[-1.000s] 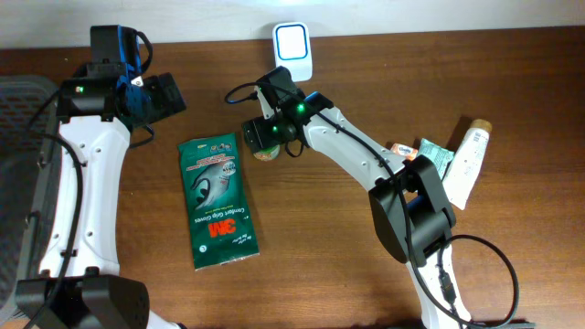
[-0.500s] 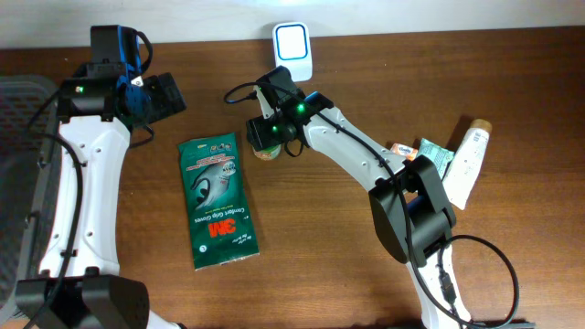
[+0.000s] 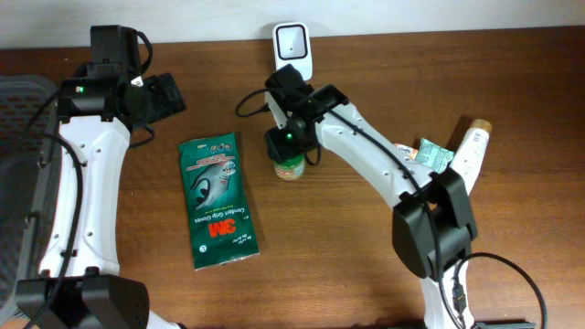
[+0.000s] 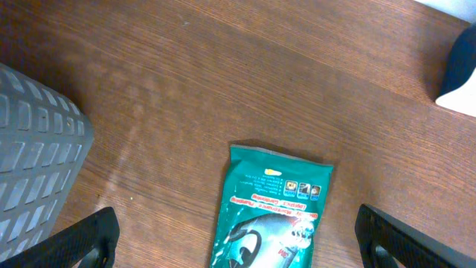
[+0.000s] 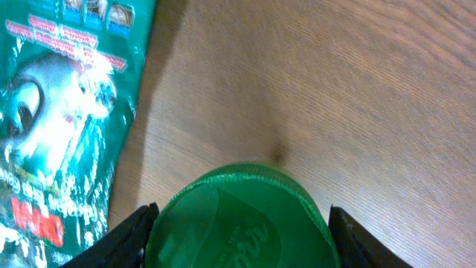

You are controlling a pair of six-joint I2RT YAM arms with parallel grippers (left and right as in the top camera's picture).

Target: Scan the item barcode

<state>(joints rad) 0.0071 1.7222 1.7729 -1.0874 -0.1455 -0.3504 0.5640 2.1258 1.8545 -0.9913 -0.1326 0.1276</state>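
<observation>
Green lid up, the jar point(image 3: 290, 168) is being carried over mid-table, pinched on both sides by the right gripper point(image 5: 240, 223): the pick-up looks in hand. Next it likely needs holding so its barcode faces the scanner point(image 3: 291, 44) at twelve o'clock, nothing between them. The left gripper point(image 3: 169, 96) hangs spread wide at ten o'clock; a glove packet point(image 3: 215, 201) lies at eight.

Overhead: fixed above the table point(image 3: 329, 265), facing straight down, set far off for a wide view.
Left wrist: high over the wood, facing down onto the top end of the green packet point(image 4: 271, 216) (grey basket point(image 4: 37, 149) at the left edge).
Right wrist: very close above the green-lidded jar point(image 5: 242, 216).
Shared: the packet shows in all three views.
</observation>
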